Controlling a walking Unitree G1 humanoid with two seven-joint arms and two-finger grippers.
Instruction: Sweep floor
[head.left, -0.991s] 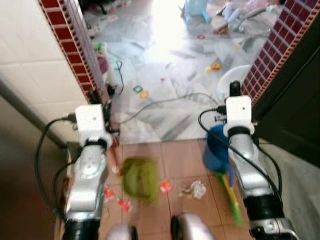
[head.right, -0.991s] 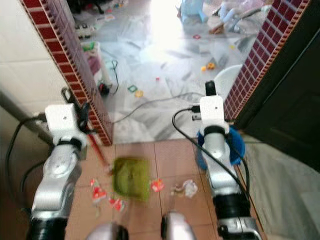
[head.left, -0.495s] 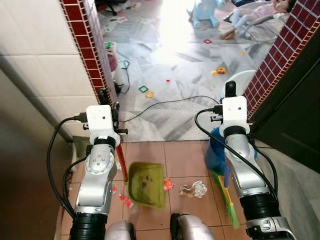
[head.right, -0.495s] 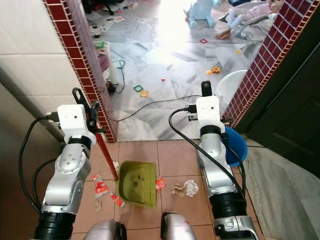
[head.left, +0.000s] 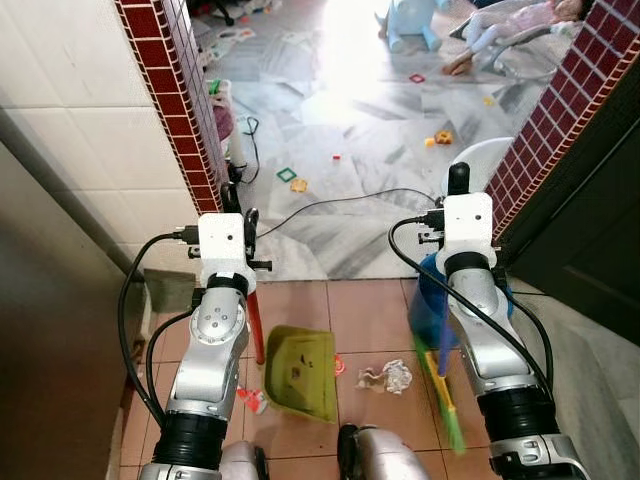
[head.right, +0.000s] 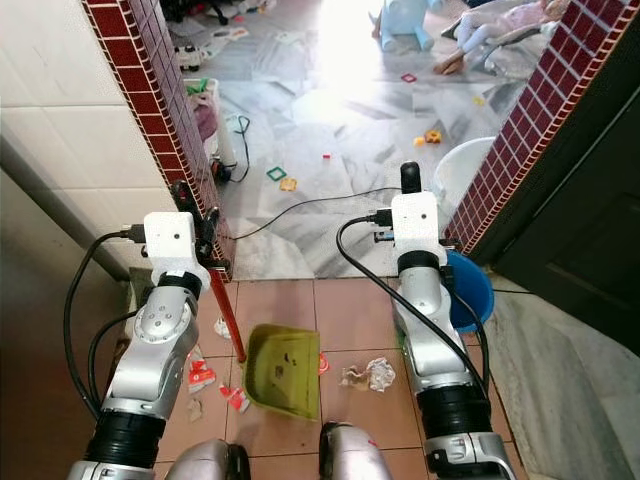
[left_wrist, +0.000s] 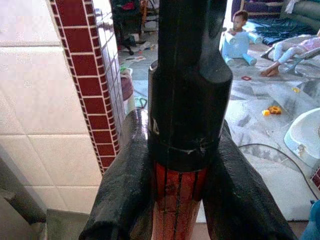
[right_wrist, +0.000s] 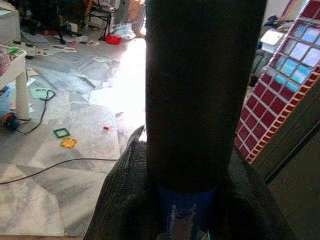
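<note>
**Ana:** Left eye view first: why does the left gripper (head.left: 236, 198) sit so high above the green dustpan (head.left: 300, 372)?

**Ben:** It clasps the top of the red handle (head.left: 255, 325), which slants down to the pan. Held like that, the pan rests tilted on the brown tiles (head.left: 365, 318) with its mouth toward the litter, I'd judge so scraps can be pushed in.

**Ana:** And the litter?

**Ben:** A crumpled white wrapper (head.left: 388, 377) lies just beside the pan, and a red scrap (head.left: 340, 364) sits at its edge. More red-and-white scraps (head.left: 250, 399) lie on the pan's other side, under the left arm.

**Ana:** Right eye view?

**Ben:** The right gripper (head.right: 407, 180) points level forward above a blue bucket (head.right: 467, 289), well apart from the pan. In the left eye view the green broom (head.left: 443, 385) hangs blurred below that arm, its head near the wrapper, probably placed to sweep it pan-ward.

**Ana:** Left wrist view?

**Ben:** Both black fingers (left_wrist: 125, 185) are clenched round the red shaft with its black cap.

**Ana:** Right wrist view?

**Ben:** The fingers (right_wrist: 127, 200) squeeze a thick black grip with blue showing beneath, the broom's stick. Beyond lies a marble floor (right_wrist: 65, 170) with a cable and toys, still unswept
</note>
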